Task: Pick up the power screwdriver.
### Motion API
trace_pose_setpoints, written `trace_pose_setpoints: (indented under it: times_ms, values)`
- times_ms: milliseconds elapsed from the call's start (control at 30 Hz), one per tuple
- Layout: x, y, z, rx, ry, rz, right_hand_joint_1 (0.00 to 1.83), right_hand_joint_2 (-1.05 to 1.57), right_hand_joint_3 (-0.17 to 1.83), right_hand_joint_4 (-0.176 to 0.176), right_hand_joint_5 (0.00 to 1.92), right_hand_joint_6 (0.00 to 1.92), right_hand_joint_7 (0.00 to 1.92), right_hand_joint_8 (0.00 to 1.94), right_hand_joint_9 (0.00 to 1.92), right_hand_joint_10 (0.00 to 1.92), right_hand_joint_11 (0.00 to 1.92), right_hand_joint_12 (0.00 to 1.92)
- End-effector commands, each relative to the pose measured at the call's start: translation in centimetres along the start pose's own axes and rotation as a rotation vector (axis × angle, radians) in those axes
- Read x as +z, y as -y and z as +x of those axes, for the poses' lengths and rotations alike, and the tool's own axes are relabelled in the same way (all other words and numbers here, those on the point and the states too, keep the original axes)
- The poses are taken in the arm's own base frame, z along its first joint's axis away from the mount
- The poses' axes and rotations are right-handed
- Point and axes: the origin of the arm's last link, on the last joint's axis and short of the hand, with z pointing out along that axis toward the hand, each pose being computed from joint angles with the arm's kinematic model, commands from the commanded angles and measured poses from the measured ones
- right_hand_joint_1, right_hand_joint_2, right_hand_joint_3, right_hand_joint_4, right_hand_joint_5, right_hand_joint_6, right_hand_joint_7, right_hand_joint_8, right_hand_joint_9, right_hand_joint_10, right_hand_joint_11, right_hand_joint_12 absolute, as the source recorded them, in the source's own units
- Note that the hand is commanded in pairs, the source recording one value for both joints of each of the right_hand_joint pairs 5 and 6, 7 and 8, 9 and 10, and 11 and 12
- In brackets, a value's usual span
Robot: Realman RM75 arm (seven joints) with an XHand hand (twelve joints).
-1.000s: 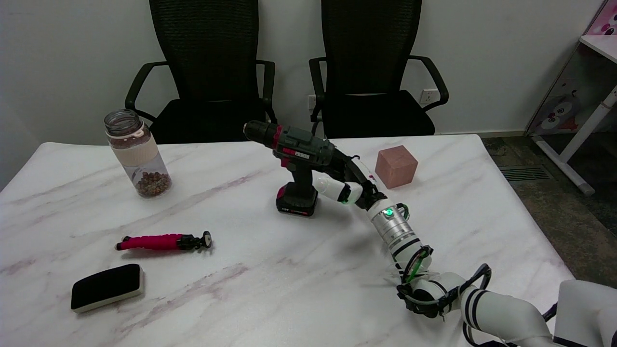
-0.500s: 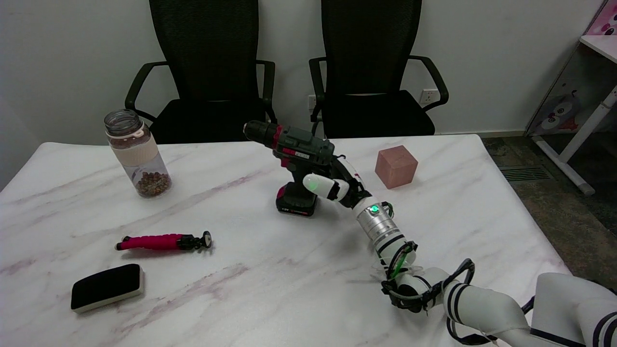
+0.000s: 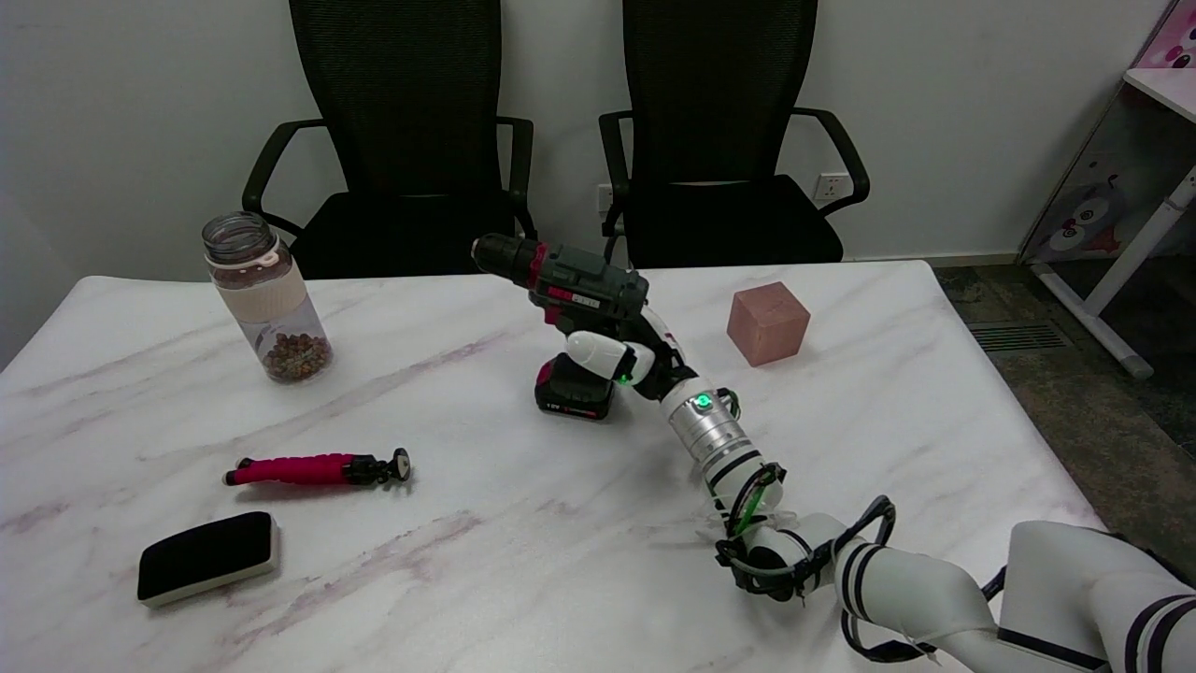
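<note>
1 power screwdriver (image 3: 570,297); 1 jar (image 3: 264,297); 1 cube (image 3: 767,322); 1 tripod (image 3: 313,468); 1 eraser (image 3: 206,556); 2 chairs (image 3: 402,140)

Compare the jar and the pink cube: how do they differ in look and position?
The jar is tall, round and see-through, with brown bits at its bottom; the cube is squat, boxy and solid pink. The jar stands at the table's far left, away from the right hand; the cube sits far right, closer to it. Both stand untouched on the table.

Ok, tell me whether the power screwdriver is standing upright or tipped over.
Upright. The power screwdriver stands on its battery base on the table, chuck pointing left, with the right hand at its handle.
</note>
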Motion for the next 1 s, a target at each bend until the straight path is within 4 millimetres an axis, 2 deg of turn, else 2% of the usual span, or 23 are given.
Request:
trace_pose_setpoints:
  times_ms: [33,333,500,900,1000]
  values:
    - [0.80,0.25,-1.45,0.027,0.016,0.009,0.80,-0.19,0.84,0.036,0.18,0.18,0.18,0.18,0.42,0.42,0.23,0.23]
    - [0.97,0.38,-1.35,0.029,0.012,0.012,0.91,0.08,0.61,0.027,0.19,0.19,0.19,0.19,0.47,0.47,0.39,0.39]
    - [1.07,0.44,-1.14,0.026,0.008,0.013,0.95,0.10,0.75,0.010,0.20,0.20,0.20,0.20,0.51,0.51,0.44,0.44]
    - [1.22,0.31,-0.77,0.014,0.012,-0.004,1.00,0.17,0.72,-0.016,0.21,0.21,0.21,0.21,0.55,0.55,0.48,0.48]
    - [1.27,0.27,-0.71,0.010,0.015,-0.009,1.06,0.12,0.84,-0.026,0.20,0.20,0.20,0.20,0.55,0.55,0.52,0.52]
